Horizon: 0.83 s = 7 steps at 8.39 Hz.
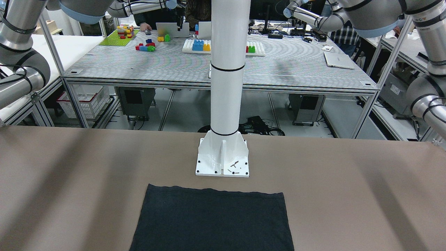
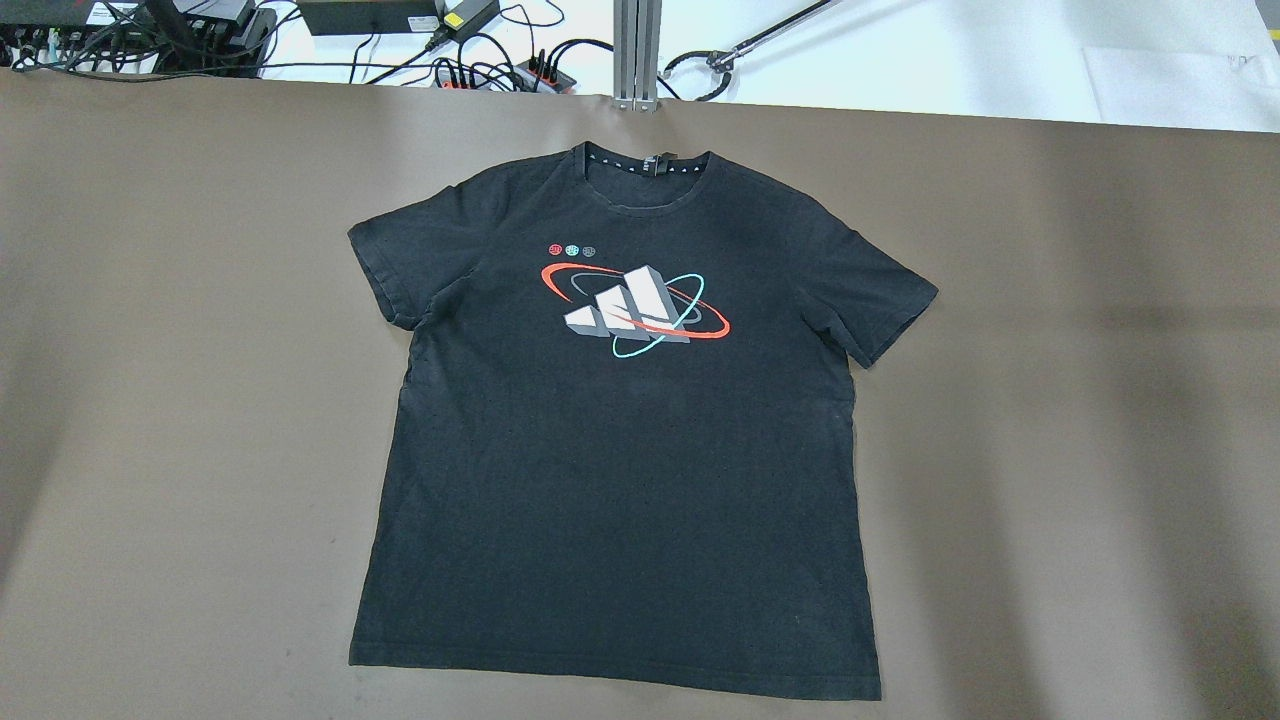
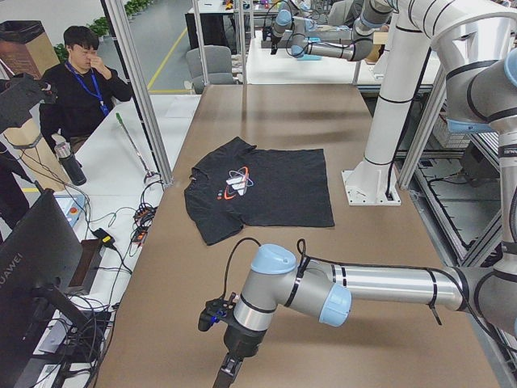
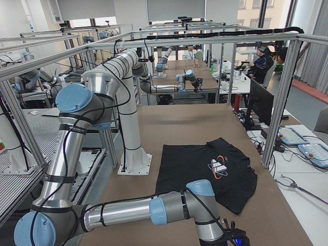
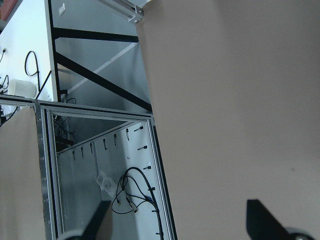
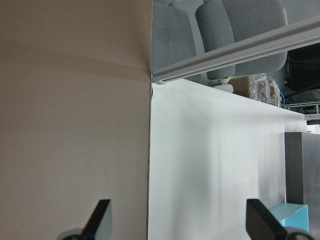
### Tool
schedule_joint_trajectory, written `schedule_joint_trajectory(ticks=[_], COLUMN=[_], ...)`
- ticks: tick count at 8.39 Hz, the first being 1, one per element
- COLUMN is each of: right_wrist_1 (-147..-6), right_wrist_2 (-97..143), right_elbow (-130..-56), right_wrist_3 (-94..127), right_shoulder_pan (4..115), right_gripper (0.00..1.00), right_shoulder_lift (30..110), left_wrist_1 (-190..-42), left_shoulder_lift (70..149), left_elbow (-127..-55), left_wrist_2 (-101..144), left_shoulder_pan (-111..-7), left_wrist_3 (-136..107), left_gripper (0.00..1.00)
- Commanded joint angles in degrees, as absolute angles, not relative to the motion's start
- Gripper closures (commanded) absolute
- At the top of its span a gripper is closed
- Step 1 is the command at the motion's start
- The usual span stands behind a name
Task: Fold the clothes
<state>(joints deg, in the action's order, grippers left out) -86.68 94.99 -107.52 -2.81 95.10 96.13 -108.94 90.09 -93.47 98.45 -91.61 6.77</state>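
**T-shirt [image 2: 620, 450] flat on the table, both grippers apart and clear of it**

The black T-shirt lies spread out, front up, in the middle of the brown table [image 2: 150, 350]. Its collar [image 2: 645, 170] points to the table's far side, away from the robot. Its hem [image 1: 212, 190] lies near the white pillar base [image 1: 223, 158], just short of it and not touching. Both short sleeves are spread out to the sides, one at each shoulder. On the chest is a logo [image 2: 635, 305] of white slanted bars ringed by a red and a pale blue loop, with three small round marks above it. The cloth looks smooth, with only slight ripples along the hem.

The left gripper [image 5: 177, 222] hangs at the table's end on the robot's left, well apart from the T-shirt. Its wrist camera shows two dark fingers [image 5: 260, 220] set wide apart with nothing between them. Below them are the table's edge and a metal frame [image 5: 45, 150] with loose cables.

The right gripper [image 6: 180, 220] is at the opposite end, also well apart from the T-shirt. Its fingers [image 6: 260, 220] are likewise spread wide and hold nothing. They sit over the line where the brown table meets a white surface [image 6: 215, 150].

In the left side view a man in black [image 3: 81, 89] sits beyond the table with a hand at his face.
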Motion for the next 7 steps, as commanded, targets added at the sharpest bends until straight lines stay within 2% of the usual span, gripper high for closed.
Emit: schedule_joint_trajectory(ticks=[1,7], right_wrist_1=[-84.5,-82.9], right_wrist_2=[95.6,96.4], right_elbow=[-108.1,-108.0], right_wrist_3=[-2.6,-2.5], right_shoulder_pan=[95.0,94.7], right_gripper=[0.06,0.06], right_shoulder_lift=[95.9,95.6], left_wrist_1=[-108.9,-109.3], left_shoulder_lift=[90.4,93.6], left_elbow=[-94.1,-93.3], left_wrist_2=[98.5,96.0], left_shoulder_pan=[-91.7,-91.2], left_wrist_3=[6.8,1.1], left_gripper=[0.06,0.06])
